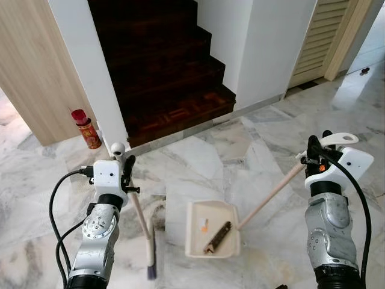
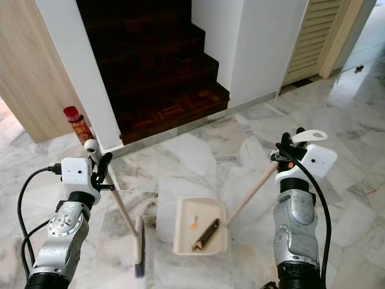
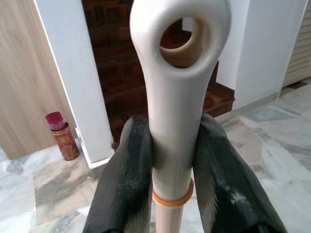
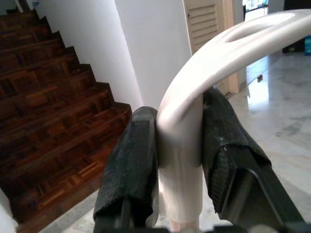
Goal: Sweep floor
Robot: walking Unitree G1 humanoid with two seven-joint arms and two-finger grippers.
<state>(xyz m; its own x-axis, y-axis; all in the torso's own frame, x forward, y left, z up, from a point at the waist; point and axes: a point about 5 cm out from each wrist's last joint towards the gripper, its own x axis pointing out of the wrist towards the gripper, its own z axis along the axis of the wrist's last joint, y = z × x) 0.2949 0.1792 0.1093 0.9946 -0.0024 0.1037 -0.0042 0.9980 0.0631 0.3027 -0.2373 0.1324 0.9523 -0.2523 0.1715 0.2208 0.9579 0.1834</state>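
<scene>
- On the marble floor (image 1: 198,156) before the dark wooden stairs (image 1: 162,66), a cream dustpan (image 1: 212,236) lies flat, holding a brown stick-like piece and a small orange scrap.
- Left gripper (image 3: 171,160) has its jaws pinching the top of the broom handle (image 3: 177,97), just under the handle's hanging loop; the shaft slants down to the broom head (image 1: 151,257), which rests on the floor just beside the dustpan's left edge, apart from it.
- Right gripper (image 4: 180,150) has its jaws pinching the curved white grip of the dustpan handle (image 1: 272,191); that long handle runs down and leftward to the pan's right rim.
- Ahead of the dustpan, open marble stretches to the bottom stair edge, where a pale strip borders the step.
- To the left, a red canister (image 1: 87,129) stands on the floor against the foot of a white wall (image 1: 90,72), next to a light wood panel (image 1: 30,66).
- To the right, beyond a white pillar (image 1: 271,48), a slatted door (image 1: 322,36) meets the floor, and bare glossy marble opens out past the right arm.
</scene>
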